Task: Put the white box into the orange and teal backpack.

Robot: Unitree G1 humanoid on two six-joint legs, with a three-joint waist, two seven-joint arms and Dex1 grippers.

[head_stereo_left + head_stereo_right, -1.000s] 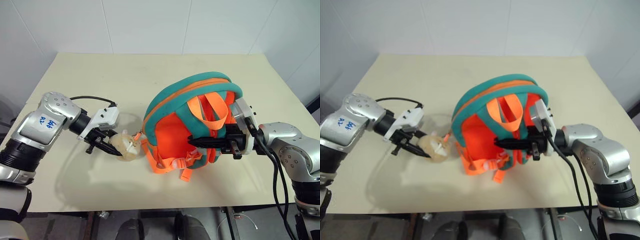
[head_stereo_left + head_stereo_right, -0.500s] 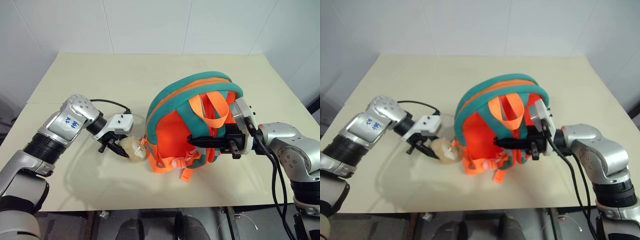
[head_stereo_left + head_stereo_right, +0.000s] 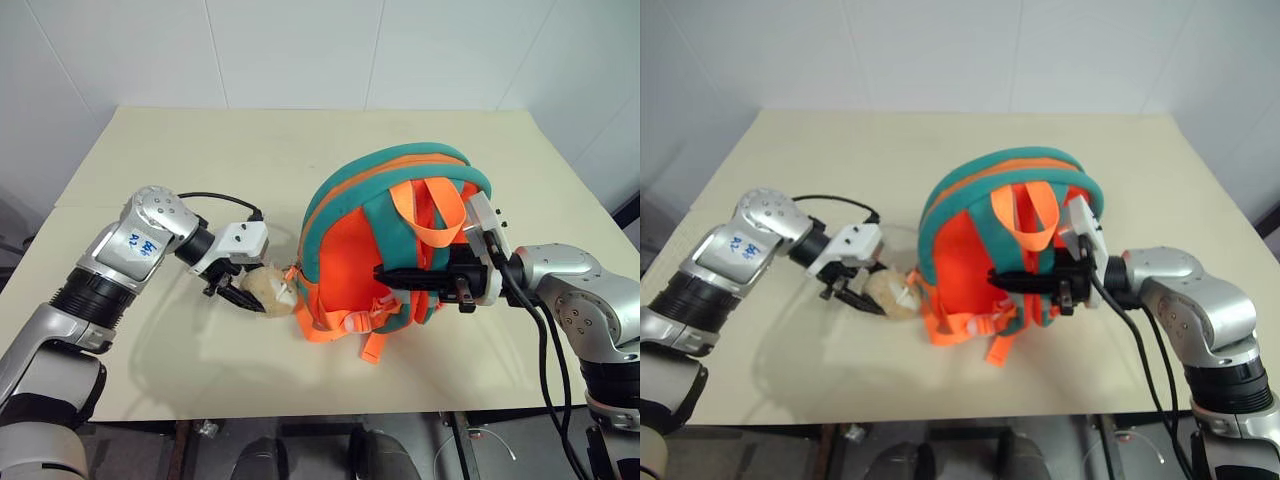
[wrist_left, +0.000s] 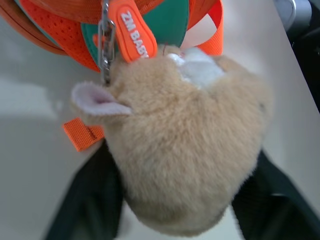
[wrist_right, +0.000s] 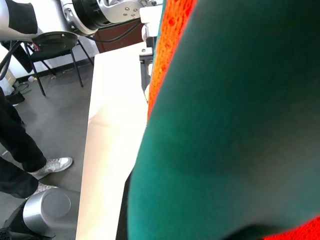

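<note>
Shift since a second ago: left arm is in closer to the pack, plush toy pushed up beside its lower left edge; pack sits more upright.
Backpack: orange and teal backpack [image 3: 385, 245] stands near the middle of the cream table [image 3: 190, 150], strap side toward the camera; teal rim and padded straps, orange mesh back panel, orange webbing loops and buckles trailing at the base.
Plush toy: beige plush toy [image 3: 268, 291] lies on the table, touching the pack's lower left corner.
Left gripper: left gripper [image 3: 236, 295] straddles the toy, black fingers [image 4: 85, 200] spread wide either side of the fur; whether they press it, cannot tell.
Right gripper: right gripper [image 3: 385, 276] reaches level across the strap side, long black fingers close together against the straps; a grip cannot be confirmed.
Left wrist view: orange zipper pull [image 4: 131, 30] lettered "ZM BABY", metal chain [image 4: 105, 42] to the toy, one pale ear.
Right wrist view: teal and orange fabric up close; past the table edge, a person's dark trouser legs and pale shoes [image 5: 47, 167] on grey floor.
</note>
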